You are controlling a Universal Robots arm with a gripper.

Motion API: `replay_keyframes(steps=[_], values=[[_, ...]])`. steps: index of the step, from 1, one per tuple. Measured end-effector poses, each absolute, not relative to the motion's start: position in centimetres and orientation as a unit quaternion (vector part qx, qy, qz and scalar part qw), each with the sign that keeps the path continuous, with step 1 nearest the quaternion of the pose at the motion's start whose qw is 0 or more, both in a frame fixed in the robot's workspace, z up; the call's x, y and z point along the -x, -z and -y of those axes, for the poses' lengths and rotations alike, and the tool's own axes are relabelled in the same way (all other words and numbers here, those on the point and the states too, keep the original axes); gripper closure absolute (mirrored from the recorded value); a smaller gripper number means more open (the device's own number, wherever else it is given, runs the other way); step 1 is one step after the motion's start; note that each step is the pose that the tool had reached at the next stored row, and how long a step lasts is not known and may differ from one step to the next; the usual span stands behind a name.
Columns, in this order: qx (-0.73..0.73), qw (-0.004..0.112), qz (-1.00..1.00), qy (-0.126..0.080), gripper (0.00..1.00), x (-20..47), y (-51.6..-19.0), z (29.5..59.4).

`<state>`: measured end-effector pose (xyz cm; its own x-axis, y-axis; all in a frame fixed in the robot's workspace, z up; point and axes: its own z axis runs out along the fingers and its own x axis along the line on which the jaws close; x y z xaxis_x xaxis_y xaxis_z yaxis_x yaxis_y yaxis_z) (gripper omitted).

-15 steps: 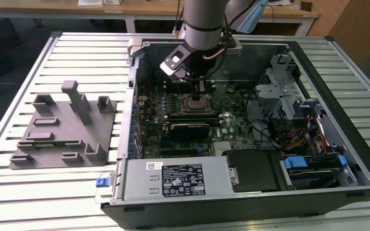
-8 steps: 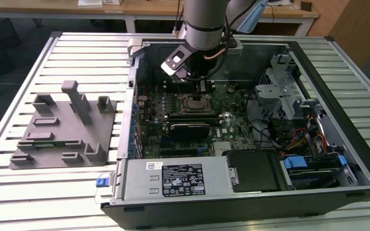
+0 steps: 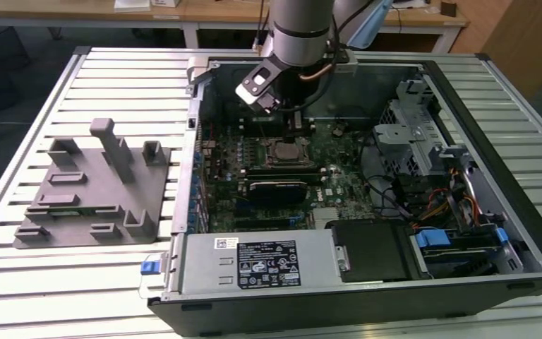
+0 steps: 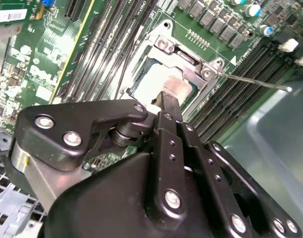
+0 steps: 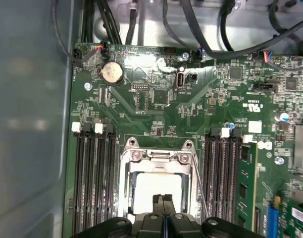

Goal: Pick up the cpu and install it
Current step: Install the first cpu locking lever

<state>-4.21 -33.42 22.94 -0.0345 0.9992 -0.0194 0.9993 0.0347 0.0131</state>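
The cpu point(image 5: 151, 186) lies flat inside the motherboard socket, its pale silver top framed by the metal socket frame point(image 5: 127, 163). My gripper point(image 5: 164, 201) hangs just above the cpu's near edge, its two black fingers pressed together with nothing between them. In the second wrist view the fingertips point(image 4: 172, 99) point down at the cpu point(image 4: 149, 82), and the thin socket lever point(image 4: 255, 82) sticks out to one side. In the exterior view the gripper point(image 3: 295, 135) is inside the open computer case, right over the cpu point(image 3: 285, 150).
The grey plastic tray point(image 3: 92, 191) with upright posts sits on the slatted table on the exterior view's left. Memory slots point(image 5: 94, 173) flank the socket, with a green card point(image 5: 245, 183) beside them. Cables point(image 5: 230, 29), drive cages point(image 3: 422, 148) and the power supply point(image 3: 252, 265) crowd the case.
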Motion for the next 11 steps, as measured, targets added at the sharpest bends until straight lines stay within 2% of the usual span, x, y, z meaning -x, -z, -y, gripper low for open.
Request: replay_keyframes(steps=[11], values=[[-0.695, 0.012, -0.719, 0.002, 0.89, 4.2, -26.0, 33.4]])
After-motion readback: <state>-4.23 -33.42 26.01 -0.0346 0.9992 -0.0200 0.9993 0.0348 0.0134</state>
